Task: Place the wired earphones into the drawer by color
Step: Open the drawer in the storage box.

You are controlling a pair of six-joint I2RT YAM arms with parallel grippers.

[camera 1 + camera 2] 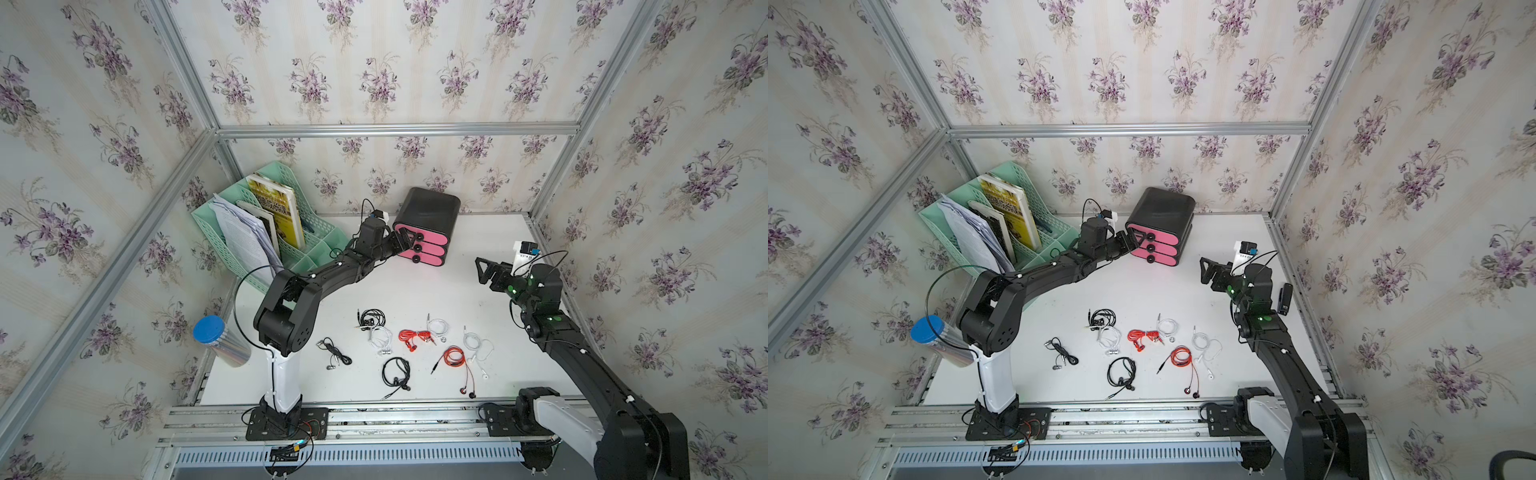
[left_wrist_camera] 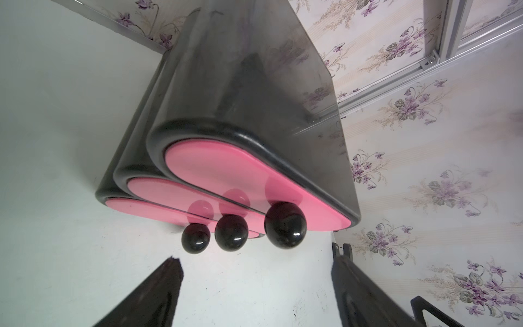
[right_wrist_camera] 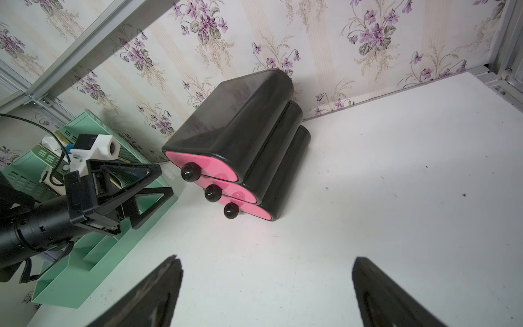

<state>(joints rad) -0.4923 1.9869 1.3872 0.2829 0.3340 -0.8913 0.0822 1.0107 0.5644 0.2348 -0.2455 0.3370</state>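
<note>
Black rounded cabinet [image 1: 430,208], 3 pink drawers [image 1: 434,237] shut; coiled wired earphones [image 1: 407,335]: 3 black, 3 white, 2 red; left gripper [image 1: 409,241], right gripper [image 1: 480,271] fingers apart.

Pair of black arms. The left arm [image 1: 332,272] reaches forward, forearm stretched out low; the left gripper [image 1: 409,240] has jaws parted, nothing between the fingers [image 2: 152,297]. The right arm [image 1: 577,361] stands raised with elbow bent; the right gripper [image 1: 480,271] points toward the other arm, jaws spread wide, empty.
</note>
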